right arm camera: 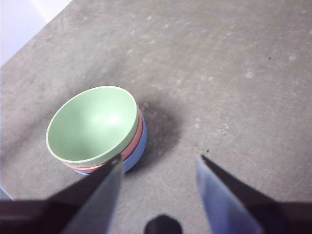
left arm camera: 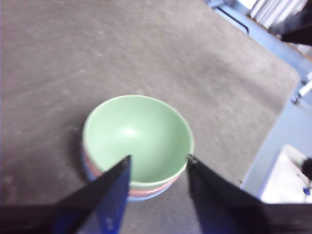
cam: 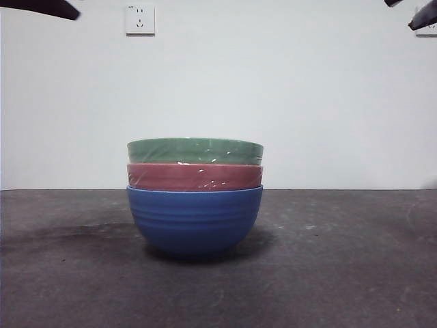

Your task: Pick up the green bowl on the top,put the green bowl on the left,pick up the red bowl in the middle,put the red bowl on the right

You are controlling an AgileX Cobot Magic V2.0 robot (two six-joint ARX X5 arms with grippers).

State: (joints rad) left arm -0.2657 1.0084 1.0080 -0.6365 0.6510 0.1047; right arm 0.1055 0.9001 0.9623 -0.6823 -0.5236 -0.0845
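Note:
Three bowls stand stacked mid-table. The green bowl (cam: 195, 150) is on top, the red bowl (cam: 194, 177) sits in the middle, and a blue ridged bowl (cam: 194, 220) is at the bottom. My left gripper (left arm camera: 158, 160) is nearly closed and empty, high above the stack, with the green bowl (left arm camera: 136, 139) between its jaws in its wrist view. My right gripper (right arm camera: 160, 158) is nearly closed and empty, high up and off to the side of the stack; the green bowl (right arm camera: 92, 124) and the red rim (right arm camera: 131, 144) show there. In the front view both arms show only as black tips at the top corners.
The dark grey table (cam: 341, 260) stretches to both sides of the stack. A white wall with a socket (cam: 140, 19) stands behind. The table's edge and floor (left arm camera: 287, 131) show in the left wrist view.

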